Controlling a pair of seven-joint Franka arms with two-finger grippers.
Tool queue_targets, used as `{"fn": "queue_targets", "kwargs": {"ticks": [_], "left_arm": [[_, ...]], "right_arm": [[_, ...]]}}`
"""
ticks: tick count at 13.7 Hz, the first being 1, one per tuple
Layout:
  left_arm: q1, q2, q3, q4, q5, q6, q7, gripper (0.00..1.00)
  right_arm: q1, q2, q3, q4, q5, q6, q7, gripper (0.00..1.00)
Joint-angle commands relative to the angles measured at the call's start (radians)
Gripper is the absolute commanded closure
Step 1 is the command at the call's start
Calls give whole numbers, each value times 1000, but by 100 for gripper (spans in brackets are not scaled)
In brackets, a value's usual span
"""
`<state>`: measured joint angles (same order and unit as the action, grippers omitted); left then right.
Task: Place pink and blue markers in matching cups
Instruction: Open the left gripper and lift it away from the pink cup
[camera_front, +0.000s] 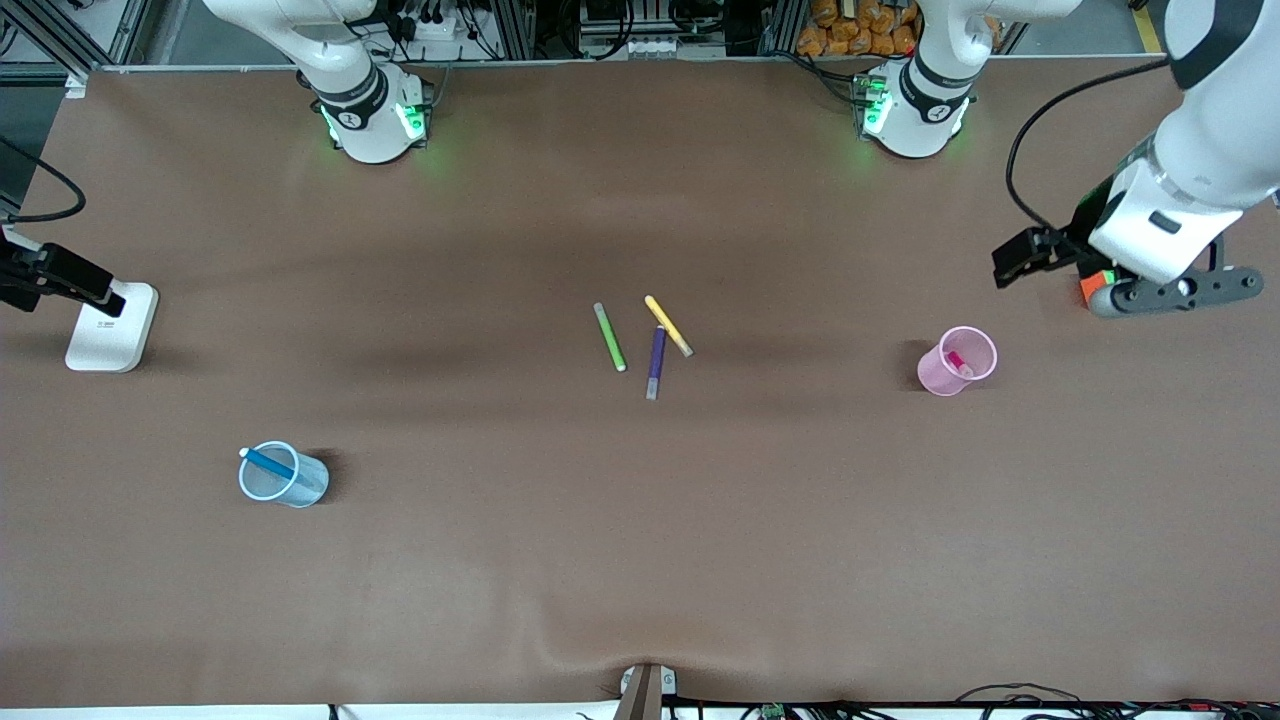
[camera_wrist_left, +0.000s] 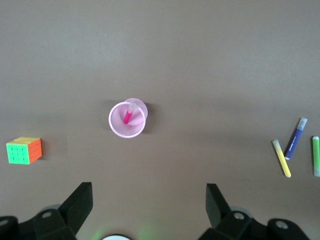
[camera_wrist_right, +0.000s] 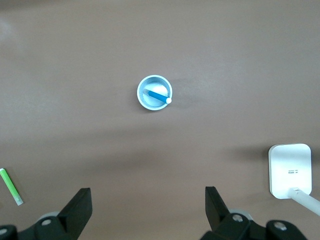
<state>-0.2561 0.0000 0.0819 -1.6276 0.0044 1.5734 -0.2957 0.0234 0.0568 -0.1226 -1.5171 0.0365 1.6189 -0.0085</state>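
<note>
The pink marker (camera_front: 958, 364) stands inside the pale pink cup (camera_front: 938, 378), toward the left arm's end of the table. Both show in the left wrist view: the marker (camera_wrist_left: 128, 116) and the cup (camera_wrist_left: 115, 127). The blue marker (camera_front: 268, 463) leans inside the pale blue cup (camera_front: 305, 487), toward the right arm's end. Both show in the right wrist view: the marker (camera_wrist_right: 157, 96) and the cup (camera_wrist_right: 148, 104). My left gripper (camera_front: 1175, 290) (camera_wrist_left: 149, 205) is open and empty, high above the table beside the pink cup. My right gripper (camera_wrist_right: 149, 207) is open and empty, high above the table; it is at the left edge of the front view.
Green (camera_front: 610, 338), yellow (camera_front: 668, 325) and purple (camera_front: 656, 362) markers lie together mid-table. A colour cube (camera_wrist_left: 24, 150) sits on the table under the left gripper (camera_front: 1095, 285). A white stand (camera_front: 110, 328) stands at the right arm's end.
</note>
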Motion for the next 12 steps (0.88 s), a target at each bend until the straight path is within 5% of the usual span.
{"fn": "queue_targets", "kwargs": {"ticks": [1,10,12], "left_arm": [[47,-54,-1,-31,-18,-26,48,0],[127,-86,1,-25,-4,-90,216,0],[129,-87,1,-20,-3,-96,231,0]], "right_arm": [[-19,-31,18,-26,2,-4,7,0],[-17,-35,18,-28,3,-4,7,0],[-13,-110,20,-114,3,22,7,0]]}}
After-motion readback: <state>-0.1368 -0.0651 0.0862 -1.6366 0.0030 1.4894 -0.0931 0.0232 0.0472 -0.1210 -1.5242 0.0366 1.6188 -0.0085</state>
